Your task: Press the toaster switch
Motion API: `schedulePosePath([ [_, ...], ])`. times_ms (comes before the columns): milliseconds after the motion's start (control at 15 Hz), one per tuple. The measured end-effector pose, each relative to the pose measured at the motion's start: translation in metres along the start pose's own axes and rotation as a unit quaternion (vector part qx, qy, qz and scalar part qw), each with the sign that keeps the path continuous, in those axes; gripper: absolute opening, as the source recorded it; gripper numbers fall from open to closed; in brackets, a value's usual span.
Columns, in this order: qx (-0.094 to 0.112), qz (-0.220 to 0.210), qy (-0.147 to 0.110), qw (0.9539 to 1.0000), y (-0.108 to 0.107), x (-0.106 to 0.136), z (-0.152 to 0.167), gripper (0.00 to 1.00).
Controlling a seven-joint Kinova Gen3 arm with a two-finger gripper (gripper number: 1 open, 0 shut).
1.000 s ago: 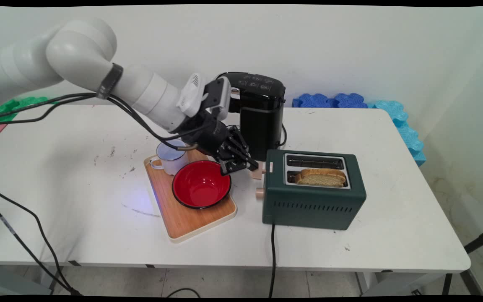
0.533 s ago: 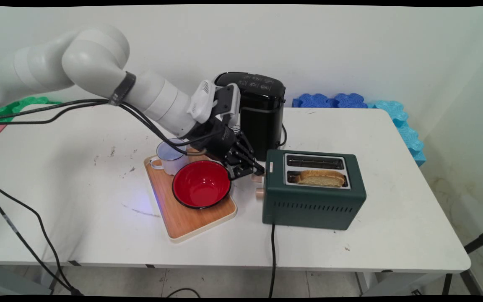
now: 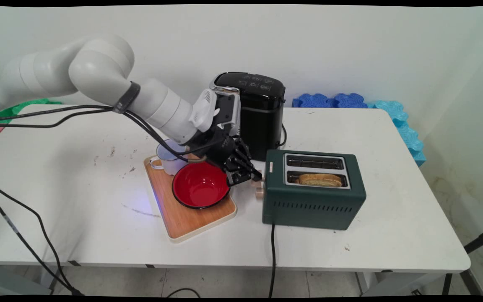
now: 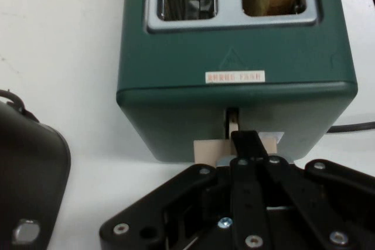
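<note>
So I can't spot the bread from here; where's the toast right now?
The toast sits low in the near slot of the green toaster, right of the red bowl in the main view.

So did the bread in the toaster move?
Yes. The bread has sunk lower into the green toaster; its top now sits about level with the slot rim, with the gripper at the lever.

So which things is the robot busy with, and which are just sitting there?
Busy with: gripper, toaster, lever, toast.
Just sitting: red bowl, white mug, wooden board, black coffee machine.
</note>
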Motion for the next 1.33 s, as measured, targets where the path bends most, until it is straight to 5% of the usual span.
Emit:
schedulePosePath([
  [1333, 0.006, -0.012, -0.002, 0.9999, -0.001, -0.015, 0.013, 0.0],
])
